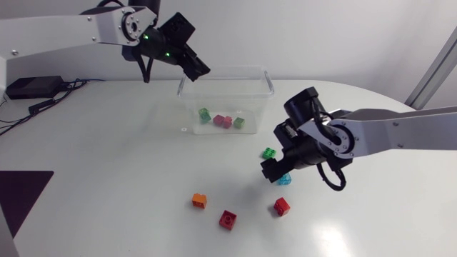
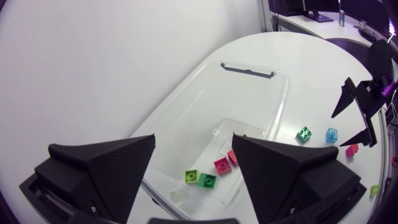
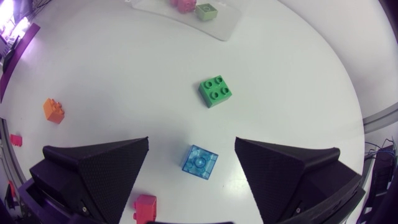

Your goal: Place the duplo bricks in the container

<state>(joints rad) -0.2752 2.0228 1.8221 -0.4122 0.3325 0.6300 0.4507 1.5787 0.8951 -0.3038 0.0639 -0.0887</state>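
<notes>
Right gripper (image 3: pixel 193 146) hangs wide open over the blue brick (image 3: pixel 199 162), at 5 o'clock from the container (image 1: pixel 225 70). Left gripper (image 2: pixel 193 144), also wide, hovers above its 10 o'clock corner; some bricks (image 1: pixel 223 121) lie inside.

**Colours on the white table (image 1: pixel 107 157)**

A clear container (image 1: pixel 227 69) is seen, with two green bricks (image 1: pixel 205 114), two pink bricks (image 1: pixel 223 121) and a pale green brick (image 1: pixel 239 123). Outside, a green brick (image 1: pixel 268 153), a translucent blue brick (image 1: pixel 285 179), an orange brick (image 1: pixel 199 201) and two red bricks (image 1: pixel 228 220) (image 1: pixel 282 206) are found.
</notes>
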